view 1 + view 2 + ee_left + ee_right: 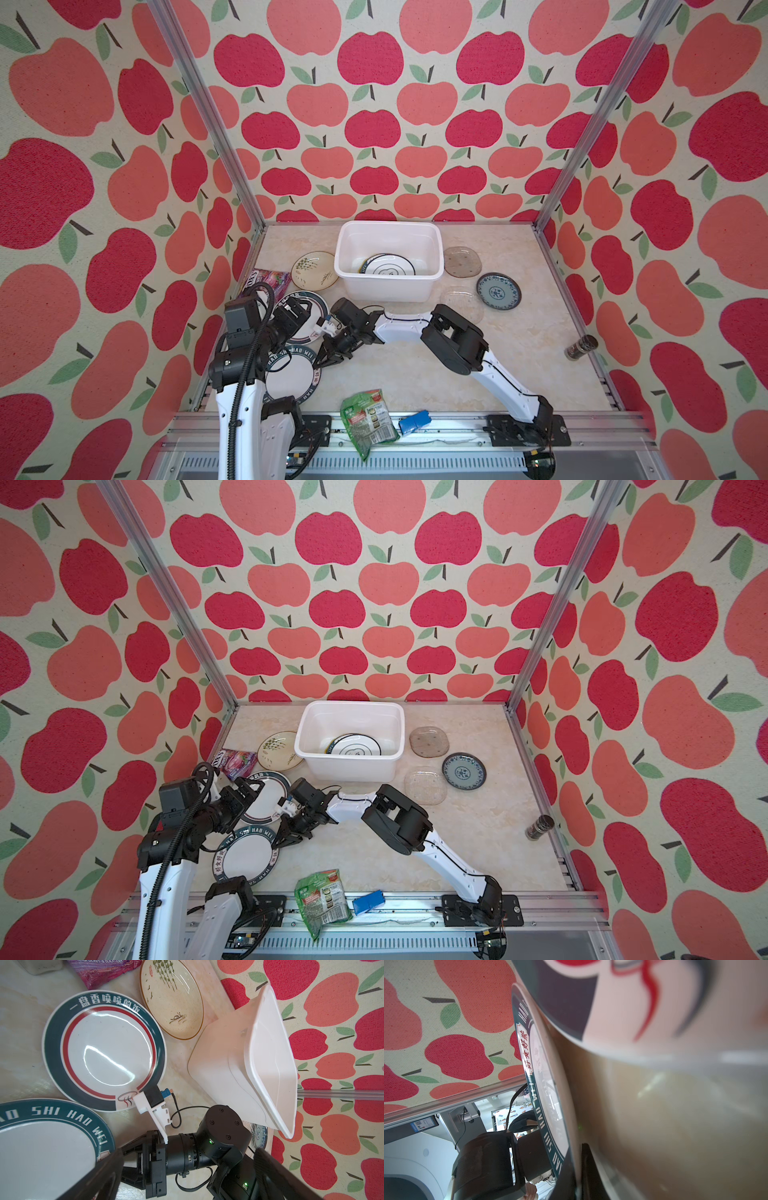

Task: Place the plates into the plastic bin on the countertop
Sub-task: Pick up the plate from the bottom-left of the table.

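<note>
Right end effector (323, 360) pinched shut on rim of HAO SHI HAO WEI plate (291, 374), at edge facing desk centre. Plate at near-left of desk (415, 374); lifted or resting, cannot tell. Left end effector (299, 309) wide, empty, above neighbouring red-ringed plate (108, 1053). Plastic bin (390, 286) lies beyond grip, toward far wall and rightward, long side across desk, plates already inside. Right arm has the carry: likely lift, swing away-right, clear near bin wall.
</note>
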You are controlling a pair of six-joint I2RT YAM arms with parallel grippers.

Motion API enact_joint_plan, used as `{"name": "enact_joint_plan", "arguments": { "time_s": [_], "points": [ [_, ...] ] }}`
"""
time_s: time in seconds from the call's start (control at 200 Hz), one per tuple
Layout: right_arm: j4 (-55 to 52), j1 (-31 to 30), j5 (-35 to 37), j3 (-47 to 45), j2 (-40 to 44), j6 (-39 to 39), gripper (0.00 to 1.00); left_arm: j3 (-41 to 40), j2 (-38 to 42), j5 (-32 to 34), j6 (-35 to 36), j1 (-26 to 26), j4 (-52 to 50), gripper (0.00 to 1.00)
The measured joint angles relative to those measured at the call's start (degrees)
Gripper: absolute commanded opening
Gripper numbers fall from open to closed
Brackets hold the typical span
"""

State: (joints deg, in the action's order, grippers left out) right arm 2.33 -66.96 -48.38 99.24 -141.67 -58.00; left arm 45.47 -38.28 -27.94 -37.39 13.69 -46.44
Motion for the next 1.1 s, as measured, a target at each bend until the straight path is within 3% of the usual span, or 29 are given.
{"name": "enact_joint_plan", "arguments": {
  "time_s": [0.04,0.625,0.861,1.096],
  "points": [
    [0.17,0.00,0.17,-0.68,0.42,0.00,0.00,0.00,0.00,0.00,0.00,0.00,-0.02,0.99],
    [-8.28,1.53,4.44,-5.53,7.04,4.04,0.00,0.00,-0.76,0.00,0.85,-0.48,1.11,0.99],
    [-19.71,2.80,8.15,-6.29,13.79,9.60,0.00,0.28,-1.57,-0.07,0.81,-0.24,2.58,0.99],
    [-34.80,7.15,12.24,-5.68,25.70,16.94,0.00,4.79,-5.73,-0.15,0.61,1.14,4.66,0.99]
  ]
}}
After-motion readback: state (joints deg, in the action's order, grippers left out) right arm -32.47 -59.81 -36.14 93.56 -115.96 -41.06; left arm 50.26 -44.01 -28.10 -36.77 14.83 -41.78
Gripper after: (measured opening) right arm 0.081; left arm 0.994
